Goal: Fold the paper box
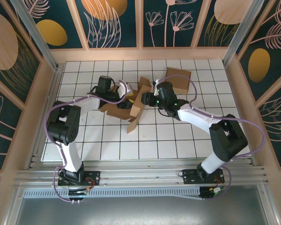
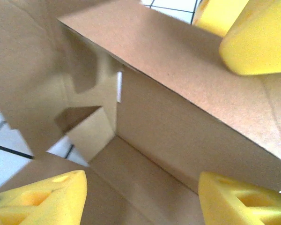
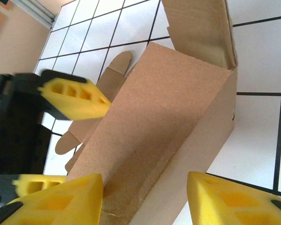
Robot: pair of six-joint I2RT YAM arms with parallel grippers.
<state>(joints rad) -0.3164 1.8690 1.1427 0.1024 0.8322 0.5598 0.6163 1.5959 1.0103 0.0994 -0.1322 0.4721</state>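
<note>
The brown paper box [image 1: 131, 107] lies partly folded in the middle of the tiled table, with flaps sticking up and out. My left gripper [image 1: 123, 95] is at its left side, open. Its yellow fingers [image 2: 42, 201] stand wide apart over the box's inner floor [image 2: 145, 154] and hold nothing. My right gripper [image 1: 148, 99] comes in from the right, open. Its fingers [image 3: 56, 201] straddle a corner edge of the box [image 3: 178, 117], the left pad against the panel and the right one just clear of the wall. One left-gripper finger [image 3: 77, 98] rests by the same panel.
A second piece of folded cardboard [image 1: 179, 79] lies behind the right gripper toward the back wall. Loose rounded flaps [image 3: 114, 68] spread onto the white tiles [image 3: 257, 122] on the far side. Wooden walls enclose the table on three sides.
</note>
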